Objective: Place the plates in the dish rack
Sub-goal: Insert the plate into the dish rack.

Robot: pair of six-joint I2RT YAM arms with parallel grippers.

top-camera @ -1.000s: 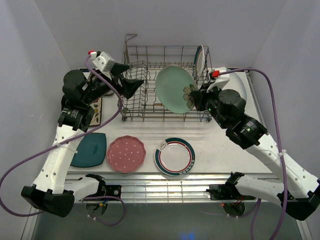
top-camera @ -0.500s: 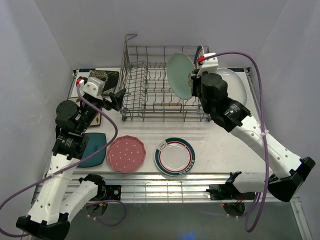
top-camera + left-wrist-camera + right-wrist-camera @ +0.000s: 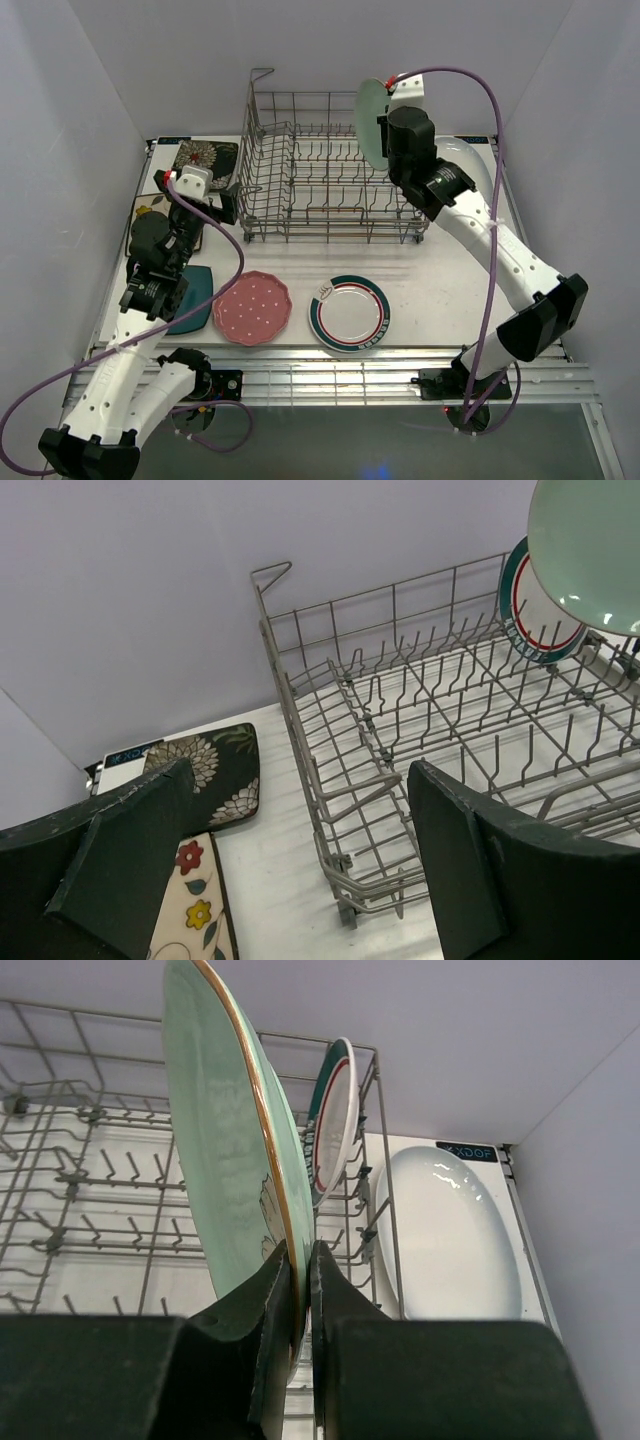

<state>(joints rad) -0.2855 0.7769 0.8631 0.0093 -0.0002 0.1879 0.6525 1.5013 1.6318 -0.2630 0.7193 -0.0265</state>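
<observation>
My right gripper (image 3: 383,133) (image 3: 300,1256) is shut on the lower rim of the mint floral plate (image 3: 371,124) (image 3: 228,1150). It holds the plate upright and edge-on above the right end of the grey wire dish rack (image 3: 300,235) (image 3: 80,1165). A white green-rimmed plate (image 3: 336,1120) (image 3: 528,620) stands in the rack just right of the mint plate. My left gripper (image 3: 226,202) (image 3: 300,780) is open and empty, left of the rack (image 3: 330,810). On the table lie a pink dotted plate (image 3: 252,307), a green-rimmed plate (image 3: 349,313) and a dark teal plate (image 3: 196,296).
A black floral square plate (image 3: 205,157) (image 3: 215,770) and a cream floral one (image 3: 185,905) lie left of the rack. A large white oval plate (image 3: 470,160) (image 3: 450,1230) lies right of it. White walls close in behind and at both sides.
My right arm has moved the mint plate toward the rack's back, turning it edge-on. My left arm has drawn back from the rack toward the near left.
</observation>
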